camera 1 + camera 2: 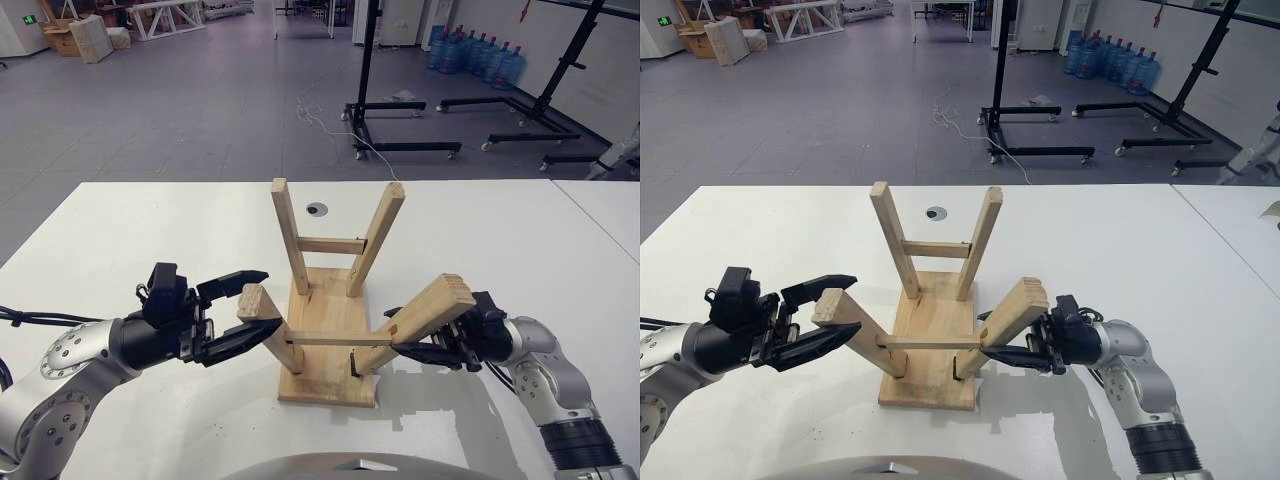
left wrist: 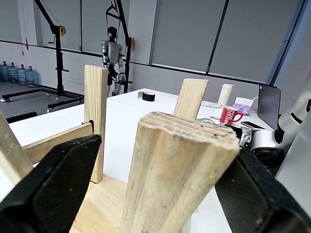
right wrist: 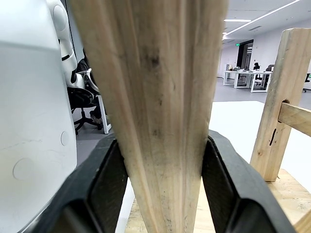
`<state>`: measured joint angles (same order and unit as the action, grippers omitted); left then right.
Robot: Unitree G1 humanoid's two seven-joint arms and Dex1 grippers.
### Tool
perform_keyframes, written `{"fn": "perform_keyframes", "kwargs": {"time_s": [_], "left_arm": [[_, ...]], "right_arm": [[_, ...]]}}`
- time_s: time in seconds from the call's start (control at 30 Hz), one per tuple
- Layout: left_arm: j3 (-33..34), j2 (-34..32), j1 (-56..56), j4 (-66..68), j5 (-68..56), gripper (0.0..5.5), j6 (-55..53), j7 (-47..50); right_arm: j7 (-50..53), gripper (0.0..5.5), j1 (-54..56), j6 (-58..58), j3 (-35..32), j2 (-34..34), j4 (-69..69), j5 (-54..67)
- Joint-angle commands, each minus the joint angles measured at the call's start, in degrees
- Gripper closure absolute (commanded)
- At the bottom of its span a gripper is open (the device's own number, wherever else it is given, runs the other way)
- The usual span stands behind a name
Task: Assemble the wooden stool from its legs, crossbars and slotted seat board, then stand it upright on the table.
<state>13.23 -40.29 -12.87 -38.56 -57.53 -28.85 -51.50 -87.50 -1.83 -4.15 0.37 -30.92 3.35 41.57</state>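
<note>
The stool lies upside down on the white table (image 1: pixel 150 230), its seat board (image 1: pixel 328 305) flat. Two far legs (image 1: pixel 290 235) stand upright in it, joined by a crossbar (image 1: pixel 330 245). The two near legs lean outward, linked by a second crossbar (image 1: pixel 330 338). My left gripper (image 1: pixel 270 300) is open and straddles the top of the near left leg (image 2: pixel 175 174); a gap shows beside one finger (image 2: pixel 48 189). My right gripper (image 1: pixel 400 330) is shut on the near right leg (image 1: pixel 432 303), both pads (image 3: pixel 104 189) pressed against the wood.
A small round grommet (image 1: pixel 317 209) sits in the table behind the stool. A second white table (image 1: pixel 600 200) adjoins at the right. Past the far edge is open floor with black stands (image 1: pixel 400 110).
</note>
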Motion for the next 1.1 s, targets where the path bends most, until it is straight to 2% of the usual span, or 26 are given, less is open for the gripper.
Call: {"fn": "perform_keyframes", "kwargs": {"time_s": [0.03, 0.27, 0.63, 1.1], "left_arm": [[0.0, 0.0, 0.0, 0.4, 1.2, 1.68, -0.6, 1.7], [0.0, -0.6, 0.5, 1.0, 1.2, 1.68, -0.9, 1.0], [-0.6, -1.6, 1.9, 1.5, 1.8, 1.68, -1.2, 0.0], [-0.9, -2.9, 3.8, 2.9, 2.4, 1.68, -2.3, -2.2]], "right_arm": [[-4.9, 3.45, -0.7, 1.8, 4.2, -1.5, 0.0, -1.5], [-4.3, 3.45, 2.1, 3.5, 6.5, -0.5, -1.3, -2.2], [-1.4, 3.45, 4.8, -2.3, 8.3, -1.1, 1.2, -2.3], [0.8, 3.44, 7.5, -4.7, 15.1, -1.9, -2.0, -9.0]]}}
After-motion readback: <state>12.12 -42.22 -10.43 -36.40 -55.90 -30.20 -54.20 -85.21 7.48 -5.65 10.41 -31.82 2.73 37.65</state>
